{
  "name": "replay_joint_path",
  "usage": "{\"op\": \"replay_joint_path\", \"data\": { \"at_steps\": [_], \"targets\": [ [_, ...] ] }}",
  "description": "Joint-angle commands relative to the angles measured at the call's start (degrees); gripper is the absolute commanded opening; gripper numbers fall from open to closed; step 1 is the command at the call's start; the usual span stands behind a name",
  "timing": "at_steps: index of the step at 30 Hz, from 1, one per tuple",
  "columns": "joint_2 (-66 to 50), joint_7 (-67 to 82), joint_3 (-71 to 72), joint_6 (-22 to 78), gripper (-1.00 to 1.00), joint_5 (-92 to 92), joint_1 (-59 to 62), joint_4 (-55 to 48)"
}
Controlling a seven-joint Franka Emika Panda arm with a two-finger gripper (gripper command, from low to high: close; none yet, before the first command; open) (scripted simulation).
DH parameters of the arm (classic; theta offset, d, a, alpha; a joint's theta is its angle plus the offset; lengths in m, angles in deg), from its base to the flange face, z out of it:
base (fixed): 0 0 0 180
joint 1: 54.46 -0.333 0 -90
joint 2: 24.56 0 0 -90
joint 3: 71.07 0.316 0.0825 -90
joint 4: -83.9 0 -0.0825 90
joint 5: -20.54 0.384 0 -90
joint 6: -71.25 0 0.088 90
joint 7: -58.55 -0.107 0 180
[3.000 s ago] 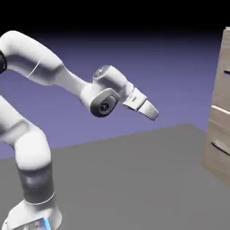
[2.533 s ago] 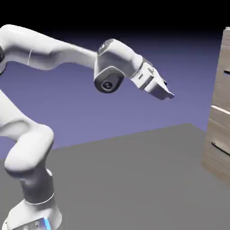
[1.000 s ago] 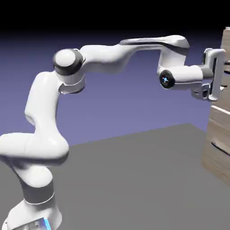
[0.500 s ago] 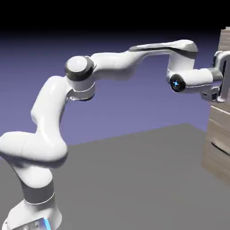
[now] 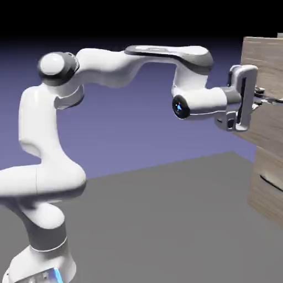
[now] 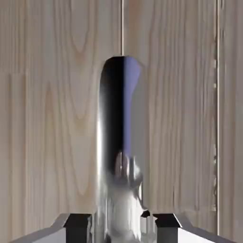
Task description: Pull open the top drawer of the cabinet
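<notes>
The cabinet (image 5: 270,190) of pale wood grain stands at the right edge of the exterior view. Its top drawer (image 5: 263,59) juts out to the left, ahead of the drawer fronts below it. My gripper (image 5: 263,101) points level at that drawer front and is shut on the handle (image 5: 272,100). In the hand view the handle (image 6: 117,137) is a shiny metal bar running up the middle of the wood front (image 6: 52,118). It sits between my two grey fingertips (image 6: 78,222), and my gripper (image 6: 122,224) is closed tight against it.
The grey tabletop (image 5: 166,221) stretches from the robot's base to the cabinet's foot. A lower drawer (image 5: 271,182) with its own thin handle sits flush beneath. My arm's elbow arches high over the middle of the exterior view.
My jaws have closed on the handle. The hand has since drawn back to the left, and the top drawer's front has come out with it.
</notes>
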Motion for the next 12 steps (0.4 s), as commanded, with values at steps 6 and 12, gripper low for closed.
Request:
{"op": "replay_joint_path", "data": {
  "at_steps": [6, 12],
  "targets": [
    [4.55, -1.83, -11.99, 3.44, -1.00, -2.66, -12.40, 11.91],
    [8.32, -3.48, -18.09, 5.10, 1.00, -4.96, -18.45, 18.40]
  ]
}}
